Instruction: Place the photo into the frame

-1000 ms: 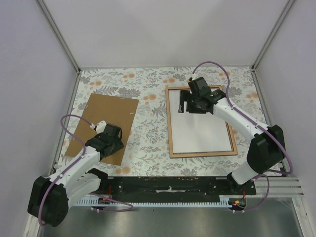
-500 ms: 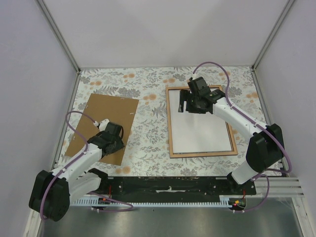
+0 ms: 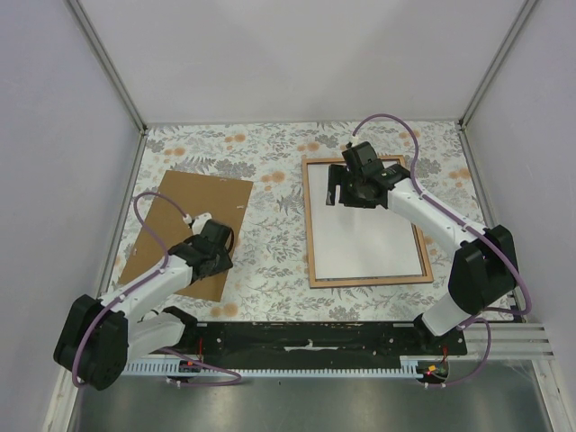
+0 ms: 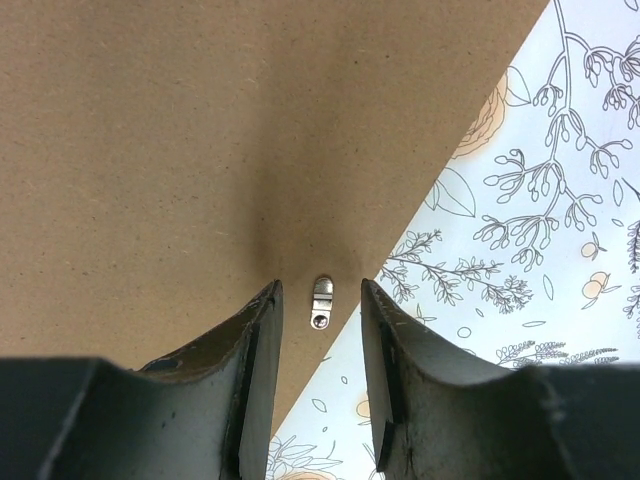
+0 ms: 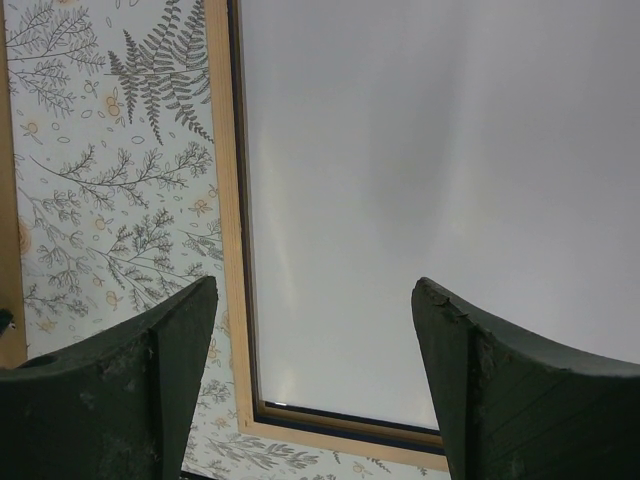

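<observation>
Top view: the frame (image 3: pixel 309 225) lies flat at about 3 o'clock of the floral tabletop (image 3: pixel 270 180), its light wood side up. The photo (image 3: pixel 364 243) sits inside the rails with its white reverse up, and its edges look to run along the inner lip. The right gripper (image 5: pixel 314 284) hangs over the frame's 12 o'clock end, fingers spread wide and released, with nothing between them; below are white sheet, two wood rails and floral cloth. A brown backing panel (image 3: pixel 193 202) lies at 9 o'clock, well apart from the frame and skewed on the cloth. The left gripper (image 4: pixel 320 290) is low over the panel's 4 o'clock edge, fingers part-way apart. They flank a small metal tab (image 4: pixel 321 301) without clamping it.
</observation>
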You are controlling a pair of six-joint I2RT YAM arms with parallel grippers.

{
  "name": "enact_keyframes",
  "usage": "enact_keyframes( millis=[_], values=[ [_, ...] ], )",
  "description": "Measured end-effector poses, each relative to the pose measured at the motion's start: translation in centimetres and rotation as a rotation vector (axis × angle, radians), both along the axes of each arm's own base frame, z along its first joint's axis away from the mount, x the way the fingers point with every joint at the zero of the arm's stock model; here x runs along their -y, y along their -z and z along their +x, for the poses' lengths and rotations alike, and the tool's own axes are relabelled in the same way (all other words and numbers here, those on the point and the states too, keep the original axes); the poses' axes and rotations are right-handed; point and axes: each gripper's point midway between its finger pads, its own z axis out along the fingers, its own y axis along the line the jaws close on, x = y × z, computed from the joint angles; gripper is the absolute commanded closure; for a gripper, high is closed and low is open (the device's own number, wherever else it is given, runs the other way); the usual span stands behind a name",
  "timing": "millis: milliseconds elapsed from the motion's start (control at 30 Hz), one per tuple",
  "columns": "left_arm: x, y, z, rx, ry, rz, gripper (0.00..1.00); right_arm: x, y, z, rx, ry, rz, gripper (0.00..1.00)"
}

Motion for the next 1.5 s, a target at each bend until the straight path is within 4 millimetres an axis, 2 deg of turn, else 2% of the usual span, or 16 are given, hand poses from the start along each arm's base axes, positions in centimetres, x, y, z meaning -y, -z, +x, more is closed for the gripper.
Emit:
enact_keyframes(
  millis=[533,867,1200,1500],
  values=[
    [0.2,0.5,-0.1,-0.01,0.024,0.034,0.64,0.7,0.7,-0.4,-0.006,0.014,-0.025,0.14],
    [1.3,0.5,-0.4,-0.014,0.071,0.04,0.67,0.9,0.8,-0.6,-0.007,0.018,-0.027,0.14],
    [1.9,0.6,0.1,-0.012,0.089,0.053,0.82,0.9,0.9,-0.7,-0.007,0.018,-0.027,0.14],
    [3.8,0.6,1.3,-0.015,0.123,0.034,0.97,1.1,0.7,-1.0,-0.004,0.019,-0.026,0.14]
  ],
)
